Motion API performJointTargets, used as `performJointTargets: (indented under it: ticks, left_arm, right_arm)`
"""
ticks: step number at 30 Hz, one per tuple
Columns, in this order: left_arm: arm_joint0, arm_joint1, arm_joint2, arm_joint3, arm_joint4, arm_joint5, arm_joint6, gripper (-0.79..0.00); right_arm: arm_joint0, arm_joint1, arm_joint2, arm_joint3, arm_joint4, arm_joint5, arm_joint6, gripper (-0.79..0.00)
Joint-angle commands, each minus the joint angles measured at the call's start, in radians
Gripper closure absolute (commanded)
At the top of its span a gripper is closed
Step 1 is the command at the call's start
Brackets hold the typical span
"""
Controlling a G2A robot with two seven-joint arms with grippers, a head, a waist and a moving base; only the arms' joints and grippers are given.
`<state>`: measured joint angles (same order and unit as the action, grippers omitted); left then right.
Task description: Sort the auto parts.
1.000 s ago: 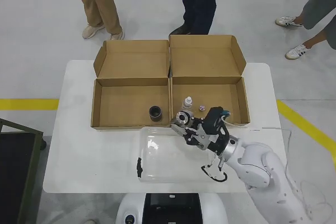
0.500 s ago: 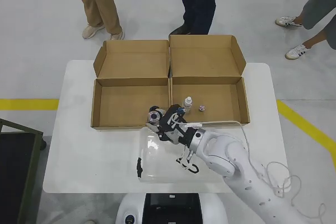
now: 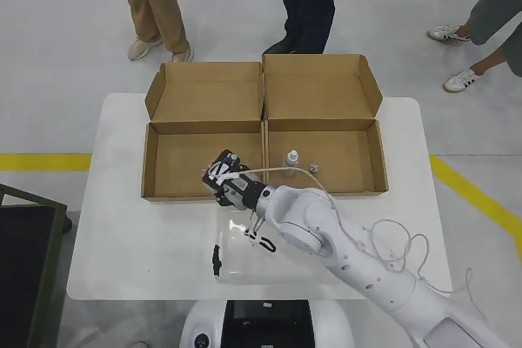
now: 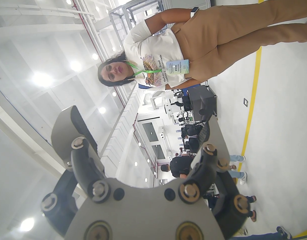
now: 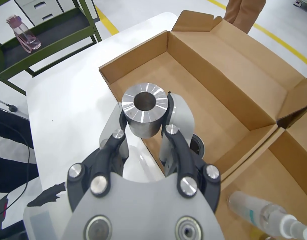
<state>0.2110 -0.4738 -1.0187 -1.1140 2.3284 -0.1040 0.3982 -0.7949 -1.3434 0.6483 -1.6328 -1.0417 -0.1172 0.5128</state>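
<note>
1. Over the last second the right gripper [image 5: 145, 112] swung across from the right box [image 3: 348, 161] to the near wall of the left box [image 3: 187, 165]; it stayed clamped on the steel sleeve [image 5: 143, 123] throughout.
2. The sleeve now hangs over that wall, near the black ring [image 5: 198, 148] lying inside; judgement: release is close, after slightly more travel inward.
3. Left gripper [image 4: 138, 123]: fingers spread, nothing between them, aimed up into the hall.
4. The white table [image 3: 130, 244] carries a clear tray [image 3: 244, 261] with a black part [image 3: 216, 259] at its edge; a spray bottle [image 3: 291, 159] stands in the right box; a green cart [image 5: 43, 33] stands beside the table; a yellow line [image 3: 35, 162] runs along the floor.
</note>
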Motion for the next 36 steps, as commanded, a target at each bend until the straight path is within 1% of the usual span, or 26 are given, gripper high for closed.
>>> performJointTargets:
  ticks: [1,8,16,24,36]
  left_arm:
    - [0.0,0.0,0.0,0.0,0.0,0.0,0.0,-0.785]
    - [0.0,0.0,0.0,0.0,0.0,0.0,0.0,-0.785]
    - [0.0,0.0,0.0,0.0,0.0,0.0,0.0,-0.785]
    - [0.0,0.0,0.0,0.0,0.0,0.0,0.0,-0.785]
    - [0.0,0.0,0.0,0.0,0.0,0.0,0.0,-0.785]
  right_arm:
    - [0.026,-0.016,-0.02,0.034,0.004,0.022,0.015,0.0]
    - [0.102,-0.072,-0.081,0.144,0.013,0.072,0.061,0.0]
    - [0.146,-0.127,-0.136,0.252,0.012,0.097,0.101,0.0]
    - [0.181,-0.178,-0.158,0.325,0.014,0.146,0.141,0.0]
    - [0.24,-0.248,-0.164,0.418,0.047,0.174,0.224,0.0]
